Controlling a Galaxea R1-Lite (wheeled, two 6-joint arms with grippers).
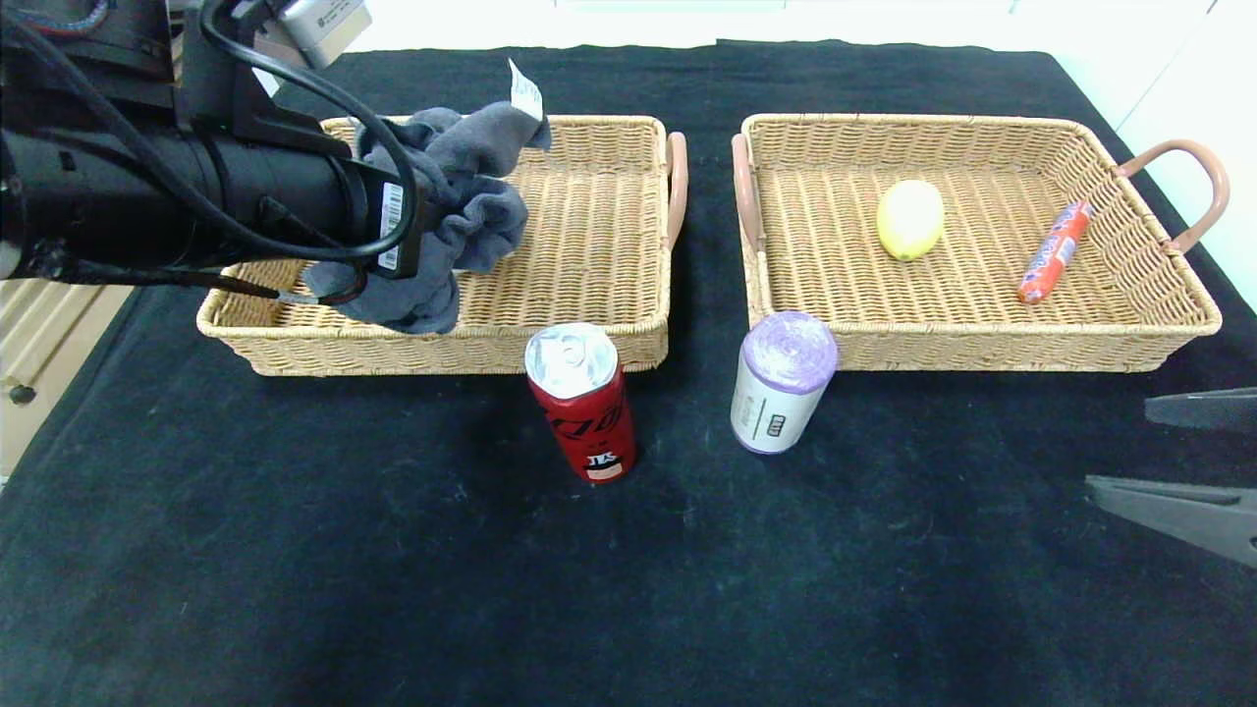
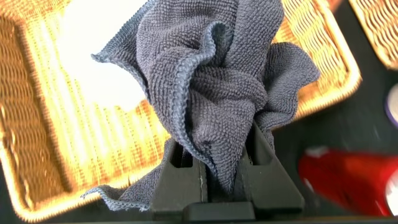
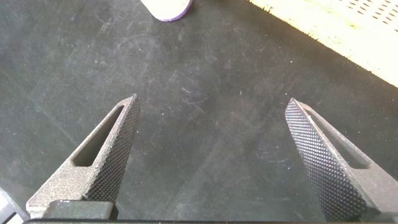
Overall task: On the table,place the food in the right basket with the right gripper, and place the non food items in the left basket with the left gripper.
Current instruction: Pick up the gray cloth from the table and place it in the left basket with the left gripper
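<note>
A grey cloth [image 1: 462,216] was held clamped by the left gripper [image 2: 217,163] above the left basket [image 1: 589,245]; the right gripper [image 3: 211,155] was kept wide open and empty at the near right.

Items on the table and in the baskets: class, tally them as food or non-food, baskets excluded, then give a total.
Food: 3 (yellow lemon, red wrapped sausage, red soda can)
Non-food: 2 (grey microfibre cloth, purple bag roll)
Total: 5
</note>
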